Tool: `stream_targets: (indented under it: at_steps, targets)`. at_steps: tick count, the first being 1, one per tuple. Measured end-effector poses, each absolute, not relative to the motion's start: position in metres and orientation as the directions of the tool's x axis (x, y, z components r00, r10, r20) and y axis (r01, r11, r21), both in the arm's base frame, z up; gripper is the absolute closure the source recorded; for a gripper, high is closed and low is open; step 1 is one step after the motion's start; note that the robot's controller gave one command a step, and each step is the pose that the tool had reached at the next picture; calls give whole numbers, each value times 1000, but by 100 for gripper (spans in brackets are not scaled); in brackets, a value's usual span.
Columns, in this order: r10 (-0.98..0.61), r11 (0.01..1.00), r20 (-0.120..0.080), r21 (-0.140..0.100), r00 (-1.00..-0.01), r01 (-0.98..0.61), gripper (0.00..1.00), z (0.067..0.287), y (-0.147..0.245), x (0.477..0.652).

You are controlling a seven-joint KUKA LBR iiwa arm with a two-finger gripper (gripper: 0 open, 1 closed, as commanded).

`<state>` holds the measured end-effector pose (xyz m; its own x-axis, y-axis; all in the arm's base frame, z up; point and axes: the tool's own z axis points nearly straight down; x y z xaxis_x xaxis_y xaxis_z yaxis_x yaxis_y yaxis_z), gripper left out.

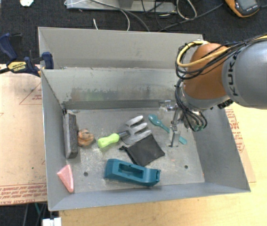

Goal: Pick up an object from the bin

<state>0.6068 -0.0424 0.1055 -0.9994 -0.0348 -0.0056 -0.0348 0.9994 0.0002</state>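
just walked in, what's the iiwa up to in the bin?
The arm reaches in from the right, with its gripper low over the right part of the bin, right at a small teal spoon. Nothing is lifted; every item lies on the floor. Left of the gripper are a black square pad and a green-handled fork. A teal dispenser-like piece sits at the front, and a pink wedge and grey block at the far left.
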Motion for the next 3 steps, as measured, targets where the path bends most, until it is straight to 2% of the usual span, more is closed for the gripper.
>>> stream_targets:
  at_steps: [2,3]
  targets:
    - [-51,999,-8,0,-999,-51,0,103,-32,613]
    - [-80,997,-7,0,-997,-80,0,102,-18,602]
